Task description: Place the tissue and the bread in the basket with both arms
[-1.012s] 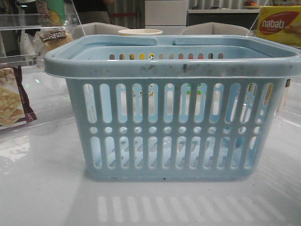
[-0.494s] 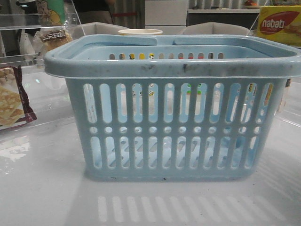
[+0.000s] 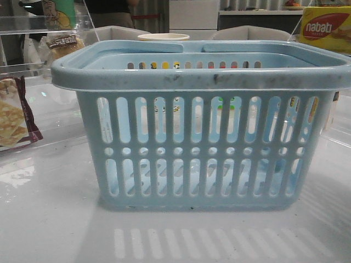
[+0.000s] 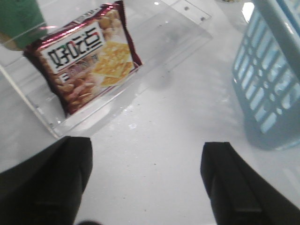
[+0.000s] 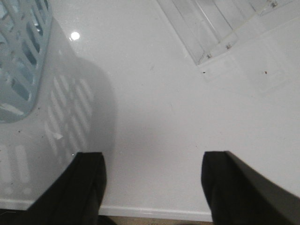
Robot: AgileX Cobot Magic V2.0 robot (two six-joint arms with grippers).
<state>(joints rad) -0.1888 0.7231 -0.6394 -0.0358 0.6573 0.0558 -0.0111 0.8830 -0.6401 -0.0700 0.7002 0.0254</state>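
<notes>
The light-blue slotted basket (image 3: 203,148) fills the middle of the front view; its side also shows in the left wrist view (image 4: 272,79) and the right wrist view (image 5: 21,51). The bread (image 3: 64,45), a wrapped bun with a brown label, lies on a clear acrylic shelf at the back left. The tissue is not in view. My left gripper (image 4: 147,164) is open and empty over bare table, the basket to one side. My right gripper (image 5: 152,183) is open and empty near the table's front edge, beside the basket. Neither gripper shows in the front view.
A maroon-edged cracker packet (image 3: 13,118) leans in a clear acrylic tray at the left, also in the left wrist view (image 4: 86,56). A yellow nabati box (image 3: 326,27) sits at the back right. A clear acrylic stand (image 5: 220,28) lies beyond the right gripper. A green container (image 3: 60,13) stands above the bread.
</notes>
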